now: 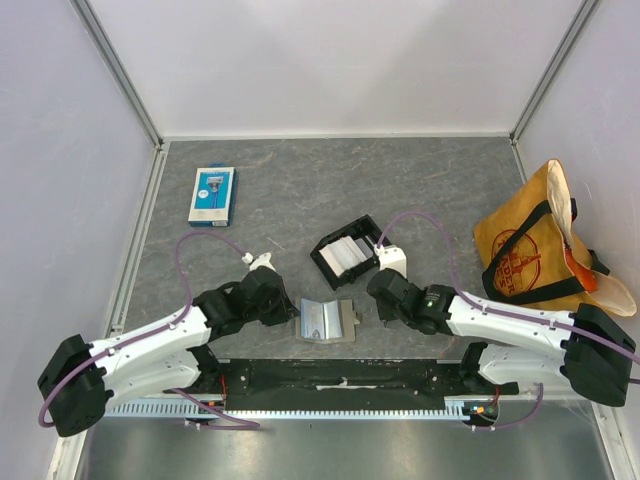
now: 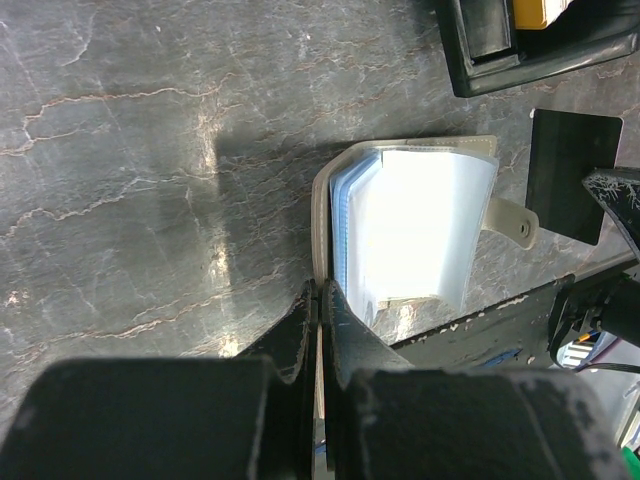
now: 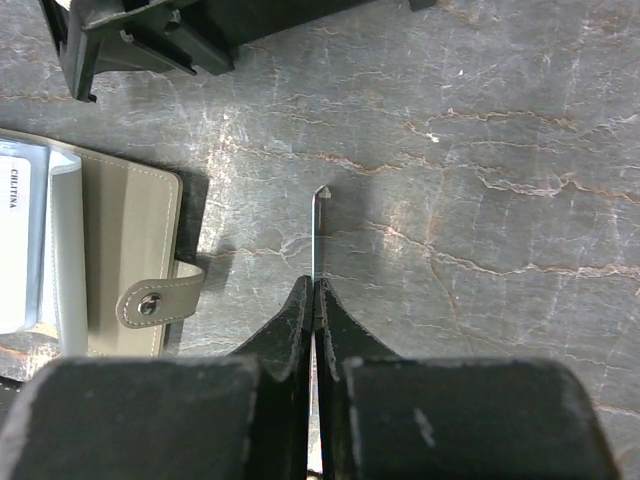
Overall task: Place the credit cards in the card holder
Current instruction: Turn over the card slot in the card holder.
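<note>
The grey-tan card holder (image 1: 325, 320) lies open near the table's front edge, its clear pockets (image 2: 420, 215) fanned upward. My left gripper (image 1: 292, 315) (image 2: 321, 292) is shut on the holder's left cover edge. My right gripper (image 1: 383, 312) (image 3: 315, 285) is shut on a dark grey credit card (image 3: 317, 235), seen edge-on and standing upright just right of the holder (image 3: 120, 250). The same card (image 2: 568, 170) shows flat in the left wrist view, beside the holder's snap tab (image 2: 515, 222). More white credit cards (image 1: 348, 256) sit in the black tray (image 1: 328, 262).
The black tray (image 2: 540, 50) (image 3: 150, 40) stands just behind the holder. A blue-and-white retail pack (image 1: 212, 195) lies at the back left. A yellow tote bag (image 1: 540, 245) lies at the right. Low rails edge the table on the left and at the back.
</note>
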Motion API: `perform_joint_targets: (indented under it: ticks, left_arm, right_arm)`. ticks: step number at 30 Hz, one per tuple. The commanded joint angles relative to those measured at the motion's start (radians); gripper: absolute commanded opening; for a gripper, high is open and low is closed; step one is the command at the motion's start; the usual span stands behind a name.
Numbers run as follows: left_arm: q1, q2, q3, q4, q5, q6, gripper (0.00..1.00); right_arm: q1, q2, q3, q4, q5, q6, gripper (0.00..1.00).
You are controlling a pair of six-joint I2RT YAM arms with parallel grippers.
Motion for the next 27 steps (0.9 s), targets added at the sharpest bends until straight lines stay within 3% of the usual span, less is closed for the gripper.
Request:
perform_joint_targets:
  ticks: [1,22,27]
  left_arm:
    - [0.000,-0.016,-0.009,0.030,-0.003,0.008,0.02]
    - [0.000,-0.013,-0.006,0.033,-0.002,0.008,0.02]
    - [-0.002,-0.012,-0.006,0.033,0.000,0.010,0.02]
  right_arm:
    - [0.003,0.019,-0.018,0.006,-0.036,0.002,0.06]
    - [0.004,0.097,0.003,-0.028,0.011,0.019,0.11]
    - [0.004,0.098,0.011,-0.023,0.010,0.021,0.03]
